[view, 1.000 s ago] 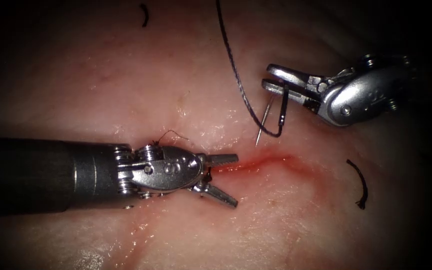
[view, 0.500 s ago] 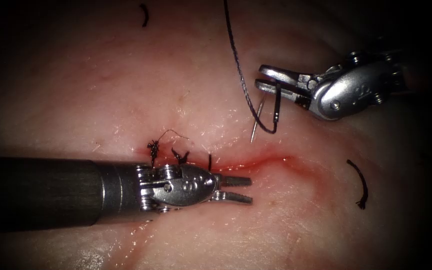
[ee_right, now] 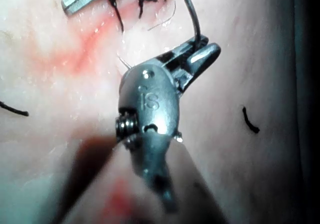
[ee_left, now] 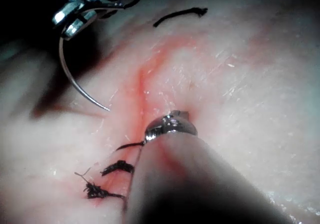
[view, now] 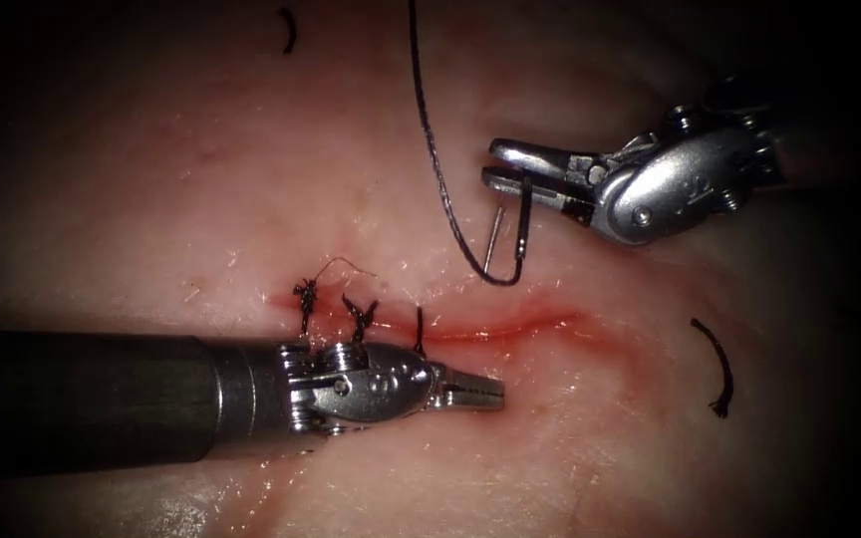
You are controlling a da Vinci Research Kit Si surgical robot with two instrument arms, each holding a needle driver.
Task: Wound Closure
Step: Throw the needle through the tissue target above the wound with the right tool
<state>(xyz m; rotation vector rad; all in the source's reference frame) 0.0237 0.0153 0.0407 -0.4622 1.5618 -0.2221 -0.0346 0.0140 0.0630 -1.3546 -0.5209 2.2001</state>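
Observation:
My right tool (view: 498, 164) is shut on the curved needle (view: 522, 229) near its tail end. The needle hangs under the jaws above the open part of the cut (view: 530, 324) and is not in the tissue; its arc shows in the left wrist view (ee_left: 70, 79). The thread (view: 430, 149) runs from the needle up out of view. My left tool (view: 475, 392) is shut on nothing and lies on the tissue just below the cut. Three dark stitches (view: 359, 314) close the cut's left end.
Red fluid (view: 490, 329) lines the cut and runs down past the left tool's wrist. A cut end of thread (view: 717, 369) lies on the tissue to the right, another (view: 288, 30) at the far upper left.
My left tool's jaws have gone from open to shut, and it moved down off the stitches and to the right. My right tool has carried the needle to the left.

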